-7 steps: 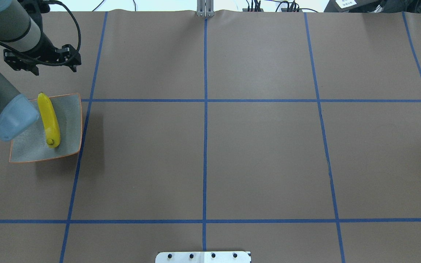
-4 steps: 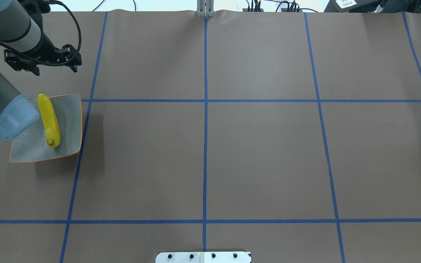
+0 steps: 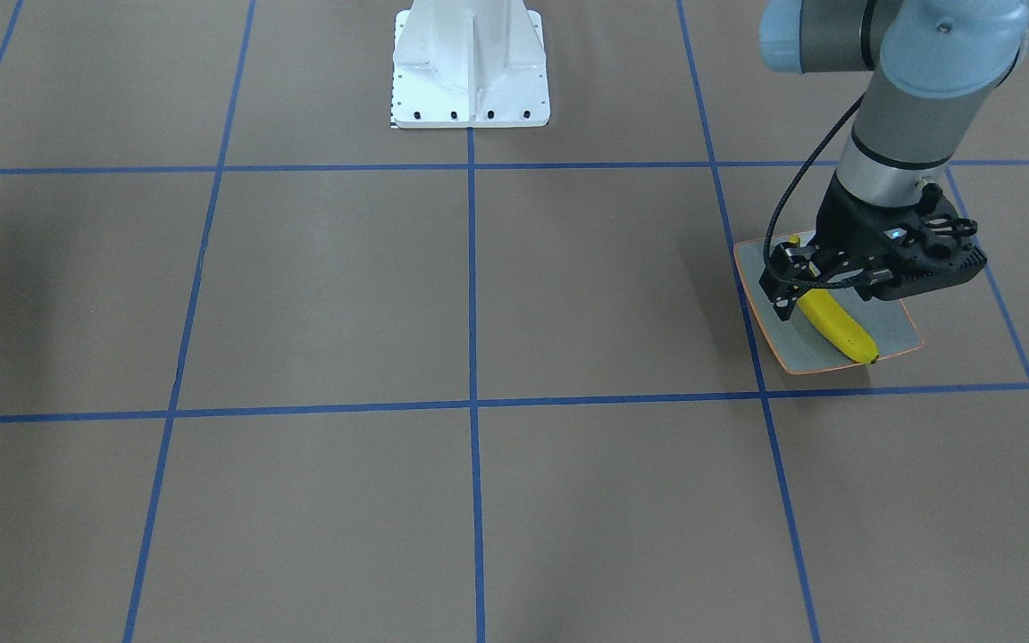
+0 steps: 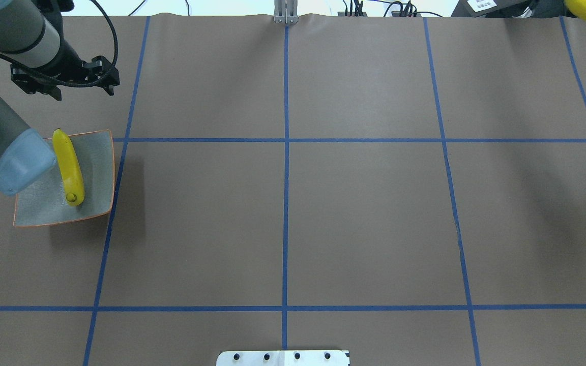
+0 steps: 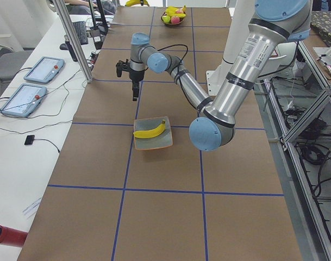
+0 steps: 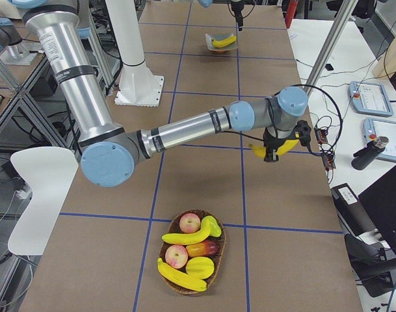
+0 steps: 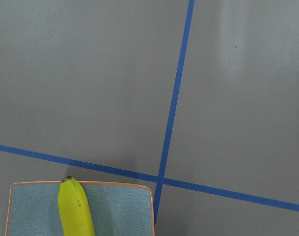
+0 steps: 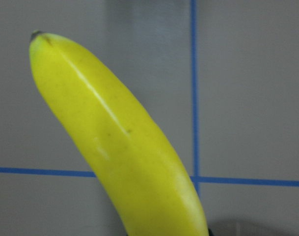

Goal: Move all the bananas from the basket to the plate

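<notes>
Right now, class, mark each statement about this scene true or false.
1. A lone banana lies on the plate. True.
2. The right gripper holds a second banana. True.
3. The basket is empty. False: two more bananas and other fruit lie in it.
4. The left gripper grips the lone banana. False: it hangs apart from it, beyond the plate.
5. The plate sits mid-table. False: it sits far over on the robot's left side.

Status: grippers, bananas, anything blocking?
Right gripper shut on airborne banana. Left gripper raised beside plate, jaws unclear. One plated banana; two bananas in basket. Nothing blocking.
</notes>
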